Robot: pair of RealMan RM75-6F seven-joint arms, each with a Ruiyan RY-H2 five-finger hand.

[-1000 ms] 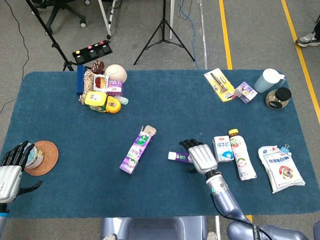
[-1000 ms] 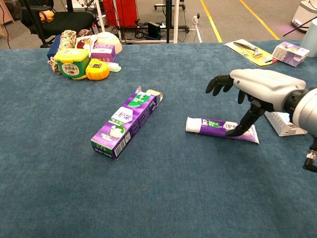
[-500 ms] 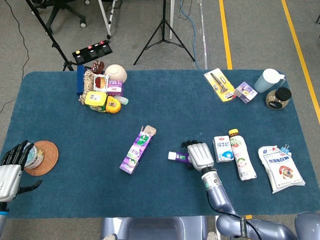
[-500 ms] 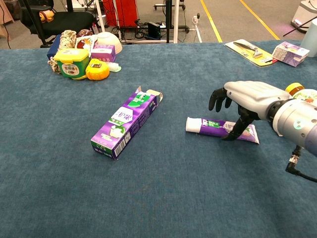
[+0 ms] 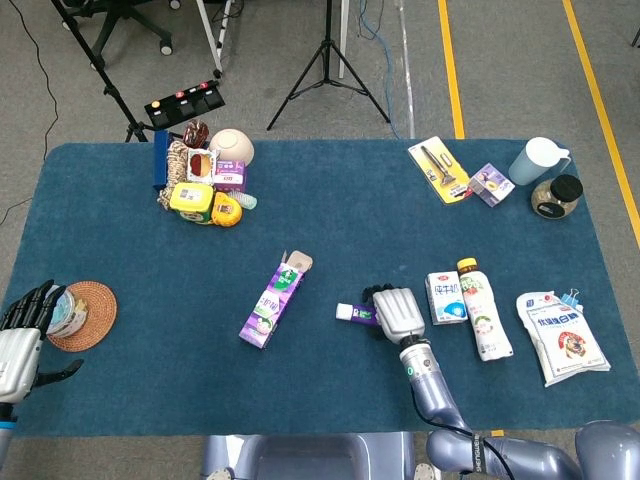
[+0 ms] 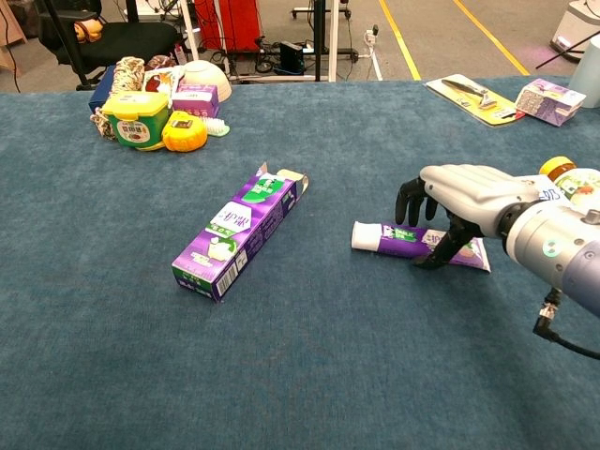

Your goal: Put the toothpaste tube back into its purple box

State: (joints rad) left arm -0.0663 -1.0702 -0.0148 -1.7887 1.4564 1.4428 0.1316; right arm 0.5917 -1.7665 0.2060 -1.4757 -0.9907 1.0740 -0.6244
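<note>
My left hand (image 5: 18, 345) hangs at the near left corner of the table (image 5: 120, 400), back side up toward the camera, dark fingers apart and gripping nothing. Just beside it, on the side toward my right hand, lies a round woven coaster (image 5: 88, 315); a small round tub sits at its left edge.

Far ahead of that hand, near the back edge, a cluster of small goods is bunched together: a yellow lidded tub (image 6: 134, 117), a yellow tape measure (image 6: 184, 131), a small purple carton (image 6: 195, 97) and a pale bowl (image 6: 204, 77) behind them.

Between my two hands lies the purple toothpaste box (image 6: 239, 232), flat on the cloth, running diagonally, its far end flaps open. It is well apart from either hand.

The toothpaste tube (image 6: 398, 238) lies flat on the table to the left of my right hand (image 6: 469, 192), white cap pointing toward the box. That hand is arched over the tube's tail end, fingers curled down on the far side and the thumb (image 6: 441, 249) planted at the near side. I cannot tell whether the grip has actually closed on it; the tube rests on the cloth.

Just right of that hand stand a small milk carton (image 5: 446, 297) and a lying drink bottle (image 5: 483, 308), then a white bag (image 5: 561, 335). Far ahead on the right sit a pitcher (image 5: 536, 160) and a lidded jar (image 5: 556, 194).
</note>
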